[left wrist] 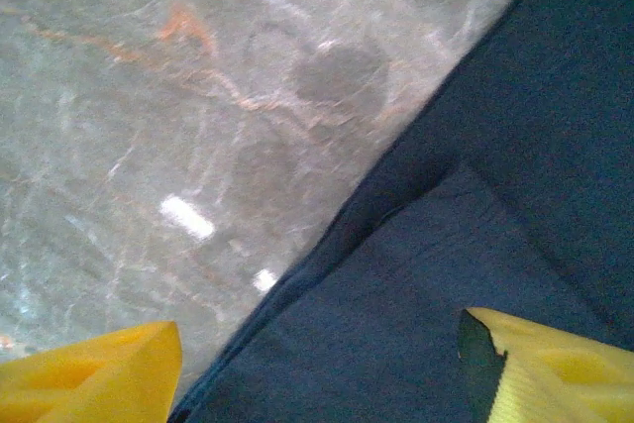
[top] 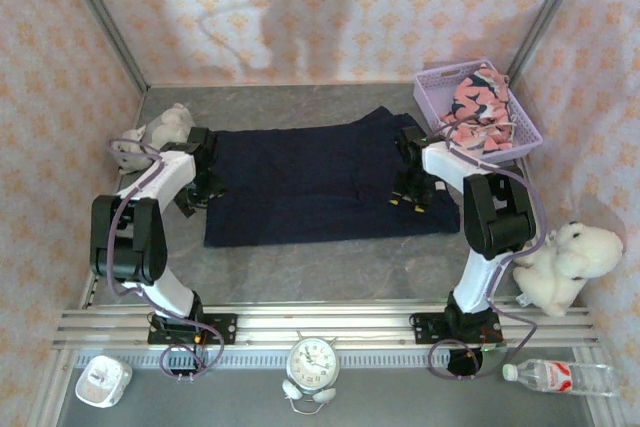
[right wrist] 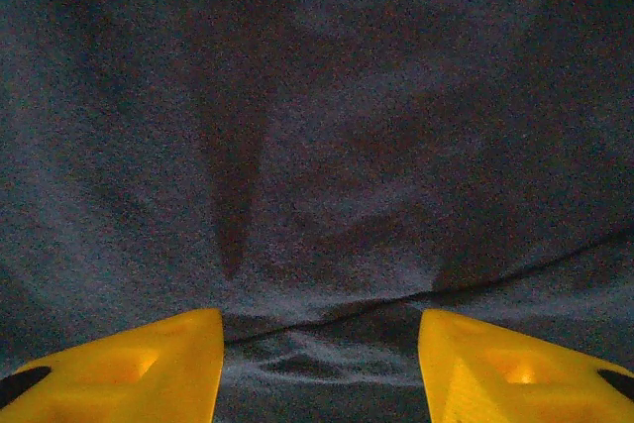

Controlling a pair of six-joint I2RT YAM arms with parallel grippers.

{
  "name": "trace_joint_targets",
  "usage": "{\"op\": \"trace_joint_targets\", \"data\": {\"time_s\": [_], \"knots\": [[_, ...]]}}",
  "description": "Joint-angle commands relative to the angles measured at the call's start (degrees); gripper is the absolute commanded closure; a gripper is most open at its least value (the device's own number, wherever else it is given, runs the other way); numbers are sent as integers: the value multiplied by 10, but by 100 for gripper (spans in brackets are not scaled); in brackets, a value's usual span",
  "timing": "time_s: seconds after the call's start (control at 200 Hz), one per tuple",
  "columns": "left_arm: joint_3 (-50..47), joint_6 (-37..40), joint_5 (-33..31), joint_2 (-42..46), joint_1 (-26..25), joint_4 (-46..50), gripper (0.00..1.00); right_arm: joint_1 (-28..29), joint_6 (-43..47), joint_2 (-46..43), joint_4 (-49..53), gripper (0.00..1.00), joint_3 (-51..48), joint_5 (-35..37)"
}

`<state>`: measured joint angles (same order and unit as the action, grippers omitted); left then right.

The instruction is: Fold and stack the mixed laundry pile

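Note:
The large dark navy garment [top: 320, 182] lies spread flat in the middle of the grey table. My left gripper [top: 200, 185] hovers at its left edge. In the left wrist view the left gripper [left wrist: 322, 388] is open, its yellow fingers [left wrist: 94, 378] wide apart over the navy hem [left wrist: 396, 294] and the bare tabletop. My right gripper [top: 410, 192] is over the garment's right part. In the right wrist view the right gripper [right wrist: 322, 369] is open above a fold line in the navy cloth [right wrist: 317, 146], holding nothing. The salmon-pink printed garment [top: 475, 102] sits bunched in the lavender basket [top: 525, 132].
A white plush toy [top: 165, 127] sits at the back left, close to the left arm. Another plush toy [top: 570, 262] sits at the right wall. Along the near edge are the metal rail [top: 320, 325], an alarm clock [top: 313, 362], a water bottle [top: 560, 377] and a small white device [top: 103, 382].

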<state>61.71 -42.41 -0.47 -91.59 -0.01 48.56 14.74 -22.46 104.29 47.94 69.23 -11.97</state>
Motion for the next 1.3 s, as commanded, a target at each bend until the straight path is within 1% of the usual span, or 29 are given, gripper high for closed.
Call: {"op": "trace_joint_targets", "data": {"time_s": [0.0,0.11,0.215,0.28,0.38,0.47,0.55,0.695,0.786,0.881,0.901,0.926,0.966,1.026,1.086,1.166,1.296], "knots": [[-21,-23,-6,59,-13,14,27,3,2,-20,3,45,1,23],[-54,-51,38,86,-53,-34,36,3,2,-7,3,45,-1,24],[-79,-91,45,61,-99,-76,45,3,-6,4,1,45,-10,24],[-96,-116,50,35,-115,-99,47,3,-12,2,0,45,-23,22],[-130,-146,55,3,-125,-120,47,4,-17,-12,-2,45,-54,8],[-152,-156,45,-4,-130,-108,47,8,-16,-30,0,46,-87,-4],[-168,-157,27,11,-136,-74,47,19,-16,-48,2,46,-116,-18],[-211,-164,16,91,-139,-10,45,51,-35,-89,12,46,-168,-61],[-218,-173,20,152,-139,21,42,55,-39,-123,26,45,-169,-90],[-177,-162,-1,188,-137,42,35,50,-22,-137,53,44,-108,-89],[-164,-156,-6,187,-135,42,33,48,-17,-135,60,44,-88,-86],[-145,-148,-10,183,-130,41,28,44,-12,-129,69,44,-62,-82],[-109,-128,-10,168,-118,35,26,36,-4,-116,79,44,-17,-77],[-45,-95,-4,128,-93,33,25,25,2,-90,82,44,47,-70],[28,-65,-5,67,-69,42,25,13,2,-58,77,44,107,-57],[123,-29,-2,-8,-50,44,25,2,5,1,75,44,198,-32],[261,-9,-3,-123,-22,45,25,-9,13,109,77,44,360,33]]}}
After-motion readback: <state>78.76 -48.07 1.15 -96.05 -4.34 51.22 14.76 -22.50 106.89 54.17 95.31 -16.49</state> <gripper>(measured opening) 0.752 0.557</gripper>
